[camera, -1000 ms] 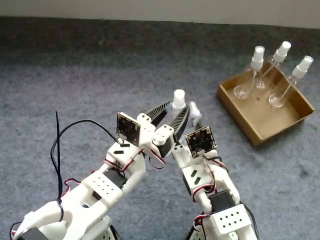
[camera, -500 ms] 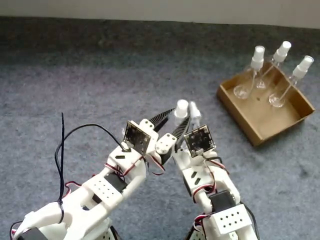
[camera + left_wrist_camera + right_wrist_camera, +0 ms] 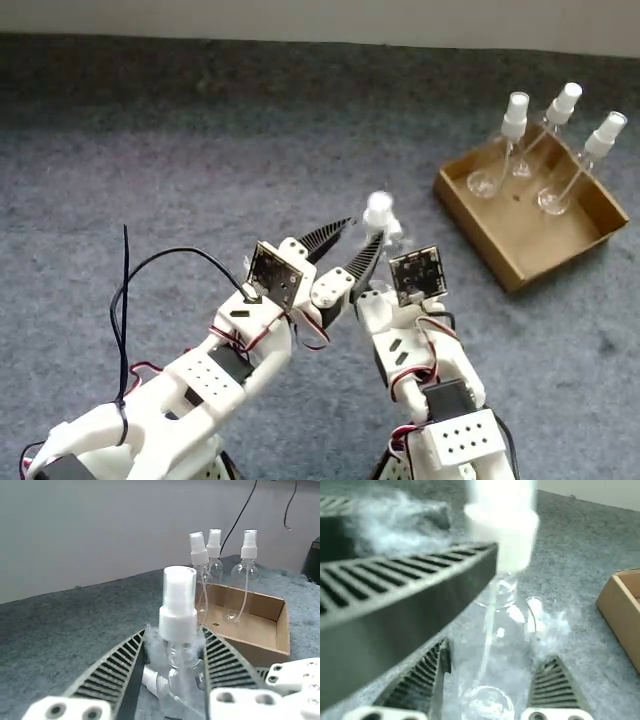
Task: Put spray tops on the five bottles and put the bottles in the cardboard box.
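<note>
The spray bottle (image 3: pixel 178 680) is upright over the grey counter (image 3: pixel 150 150), between the two arms and well apart from the cardboard box (image 3: pixel 478 232), where three capped bottles (image 3: pixel 513 130) already stand. The right gripper (image 3: pixel 496 657) has its jaws clamped on the clear lower body. The left gripper (image 3: pixel 174 632) has its jaws apart, flanking the neck under the white spray top (image 3: pixel 178 600) with no sure contact. The bottle looks empty and thin-walled: light, smooth, probably slippery, and likely to give if squeezed hard. The body, where the right jaws sit, seems the safer hold. The top may twist or pull off, so lifting by it looks risky.
</note>
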